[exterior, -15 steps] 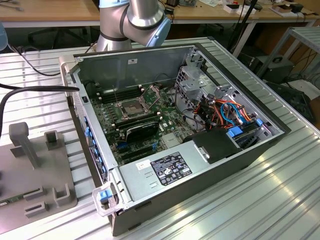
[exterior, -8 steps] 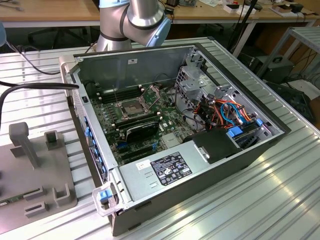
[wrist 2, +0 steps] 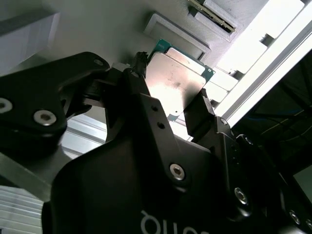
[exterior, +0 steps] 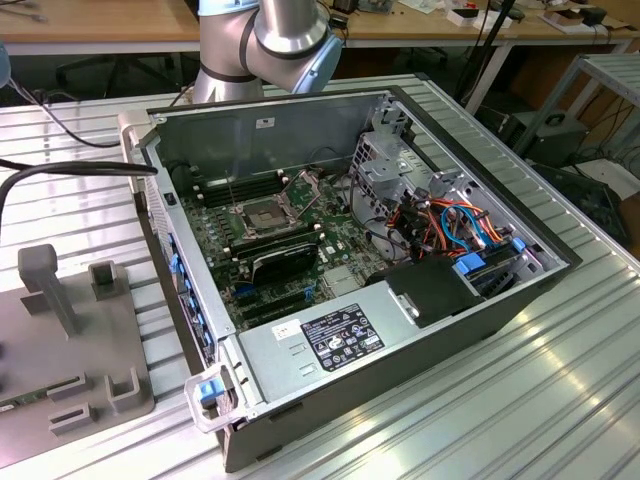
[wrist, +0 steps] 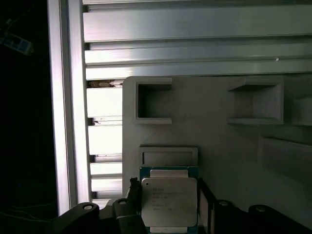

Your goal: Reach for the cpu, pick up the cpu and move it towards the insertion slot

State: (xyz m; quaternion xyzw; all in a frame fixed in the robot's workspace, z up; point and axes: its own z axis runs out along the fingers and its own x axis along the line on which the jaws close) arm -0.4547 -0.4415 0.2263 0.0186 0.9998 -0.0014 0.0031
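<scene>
- Because it rides closest to the wrist cameras, the black gripper (wrist 2: 171, 92) comes first. In both wrist views its fingers (wrist 2: 140, 83) stand against two opposite edges of the cpu (wrist: 169, 200) and look clamped on it.
- That cpu sits between the fingertips, just over the grey fixture plate (wrist: 219, 141) and beside one of its shallow pockets (wrist: 168, 157). Whether it rests on the plate or hangs clear, I cannot tell.
- By my judgement it will handle as a light, stiff, thin part. The smooth metal lid could slip and the hidden underside is likely delicate, so the green board edges are the place to hold, as the fingers do.
- Its silvery face points toward the cameras, away from the plate. It is nearly square, with no marked long axis.
- Beyond the plate run the ribbed aluminium slats of the worktop (wrist: 195, 24).
- Farthest off, the insertion slot (exterior: 262, 213) lies left of centre in the exterior view. It sits on the green motherboard (exterior: 215, 235) inside the open computer case (exterior: 270, 125), its bracket (exterior: 306, 186) raised.
</scene>
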